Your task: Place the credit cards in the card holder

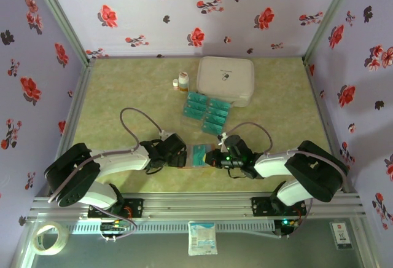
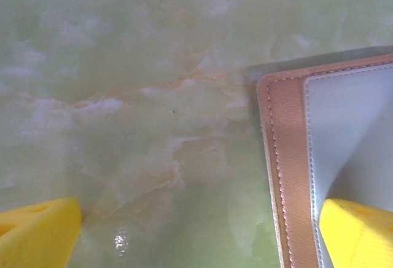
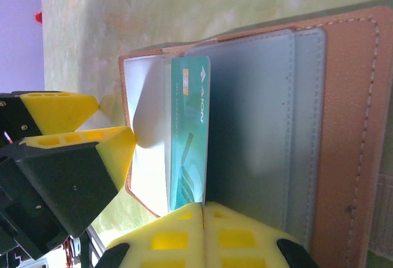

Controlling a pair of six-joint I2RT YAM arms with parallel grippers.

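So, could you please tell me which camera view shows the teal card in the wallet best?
The right wrist view: the card is large, its print visible, lying at a pocket edge of the open wallet. The top view gives it as a small teal patch. The left wrist view catches the wallet's corner.

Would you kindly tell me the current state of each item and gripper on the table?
card holder: open, lying flat.
credit card: lying on the holder, long edge against a pocket.
remaining cards: in rows beside the white case, not yet loaded.
white case: closed.
bottle: upright.
left gripper: open, one finger resting on the holder.
right gripper: shut, tips at the card's end.
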